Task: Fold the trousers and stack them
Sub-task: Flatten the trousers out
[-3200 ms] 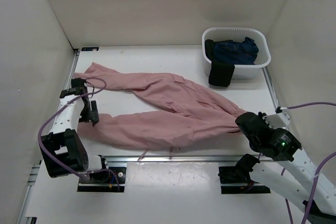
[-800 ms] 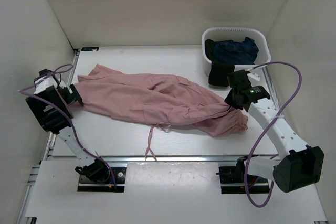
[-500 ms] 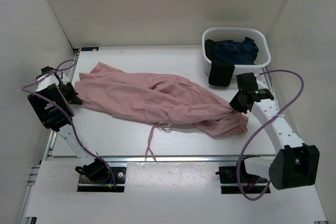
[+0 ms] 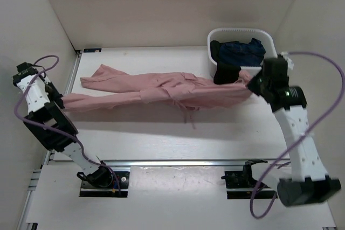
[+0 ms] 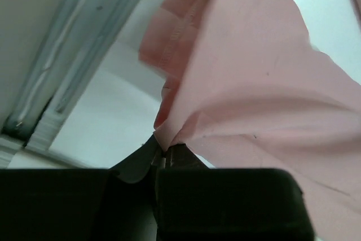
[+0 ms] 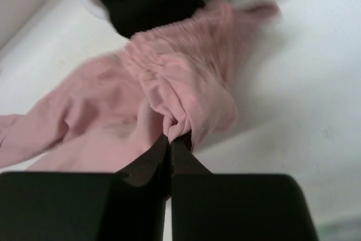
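pink trousers (image 4: pixel 161 92) now hang taut across the far half of the desk (image 4: pixel 161 144), no longer slumped mid-desk. left gripper (image 5: pixel 164 156) pinches a leg hem at the left edge; right gripper (image 6: pixel 170 139) clamps the waistband near the far right corner. looks ready to lay flat and fold.

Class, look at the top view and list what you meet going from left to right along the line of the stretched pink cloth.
left hand → trousers → right hand. The basket is left out because it overlaps the right end.
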{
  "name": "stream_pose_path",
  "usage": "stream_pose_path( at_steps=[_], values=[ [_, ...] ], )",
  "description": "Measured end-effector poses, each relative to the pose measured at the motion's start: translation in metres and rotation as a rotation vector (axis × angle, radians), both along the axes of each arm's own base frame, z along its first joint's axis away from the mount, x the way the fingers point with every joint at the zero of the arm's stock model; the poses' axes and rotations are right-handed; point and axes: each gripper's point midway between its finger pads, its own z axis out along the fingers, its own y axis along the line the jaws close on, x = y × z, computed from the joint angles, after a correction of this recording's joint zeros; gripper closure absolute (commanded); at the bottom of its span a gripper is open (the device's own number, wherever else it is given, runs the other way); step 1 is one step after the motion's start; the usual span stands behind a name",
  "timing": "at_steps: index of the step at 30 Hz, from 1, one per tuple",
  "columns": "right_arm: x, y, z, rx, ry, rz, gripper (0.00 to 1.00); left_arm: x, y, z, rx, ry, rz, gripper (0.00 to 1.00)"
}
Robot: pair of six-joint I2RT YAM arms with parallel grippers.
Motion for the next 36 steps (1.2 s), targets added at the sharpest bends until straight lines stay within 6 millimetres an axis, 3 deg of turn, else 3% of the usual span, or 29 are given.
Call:
stream_pose_path(
  at_steps=[3, 5, 6, 8, 9, 10, 11, 13, 17, 23, 25, 29, 32, 34, 36],
  values=[
    [-0.056, -0.016, -0.046, 0.029, 0.083, -0.089, 1.00, -0.027, -0.003, 0.020, 0.090, 0.015, 0.023, 0.86],
    [-0.089, -0.024, -0.092, 0.051, 0.183, -0.154, 0.94, -0.050, -0.004, 0.014, 0.117, 0.080, 0.045, 0.86],
    [-0.105, -0.026, -0.114, 0.063, 0.248, -0.186, 0.80, -0.060, -0.004, 0.006, 0.118, 0.121, 0.055, 0.86],
    [-0.132, -0.033, -0.153, 0.077, 0.356, -0.274, 0.62, -0.083, -0.001, -0.015, 0.117, 0.223, 0.078, 0.86],
    [-0.144, -0.038, -0.168, 0.076, 0.398, -0.322, 0.35, -0.092, 0.001, -0.024, 0.120, 0.267, 0.088, 0.84],
    [-0.165, -0.047, -0.188, 0.067, 0.445, -0.405, 0.26, -0.110, 0.003, -0.041, 0.128, 0.350, 0.099, 0.62],
    [-0.172, -0.051, -0.191, 0.070, 0.448, -0.446, 0.24, -0.118, 0.003, -0.047, 0.130, 0.387, 0.098, 0.47],
    [-0.178, -0.060, -0.190, 0.067, 0.423, -0.525, 0.22, -0.130, 0.003, -0.056, 0.135, 0.427, 0.101, 0.27],
    [-0.177, -0.073, -0.182, 0.032, 0.378, -0.596, 0.23, -0.137, 0.000, -0.058, 0.130, 0.438, 0.111, 0.21],
    [-0.150, -0.070, -0.180, -0.029, 0.418, -0.497, 0.25, -0.114, 0.009, -0.044, 0.150, 0.322, 0.123, 0.21],
    [-0.141, -0.066, -0.187, -0.038, 0.448, -0.463, 0.26, -0.101, 0.013, -0.041, 0.158, 0.281, 0.115, 0.21],
    [-0.129, -0.061, -0.204, -0.034, 0.497, -0.436, 0.44, -0.078, 0.004, -0.056, 0.159, 0.257, 0.052, 0.23],
    [-0.136, -0.067, -0.229, 0.016, 0.563, -0.501, 0.45, -0.084, -0.011, -0.087, 0.146, 0.318, 0.009, 0.26],
    [-0.152, -0.070, -0.250, 0.062, 0.626, -0.544, 0.45, -0.103, -0.024, -0.108, 0.102, 0.386, -0.001, 0.27],
    [-0.167, -0.068, -0.263, 0.084, 0.674, -0.553, 0.45, -0.106, -0.027, -0.104, 0.099, 0.375, -0.002, 0.23]
  ],
)
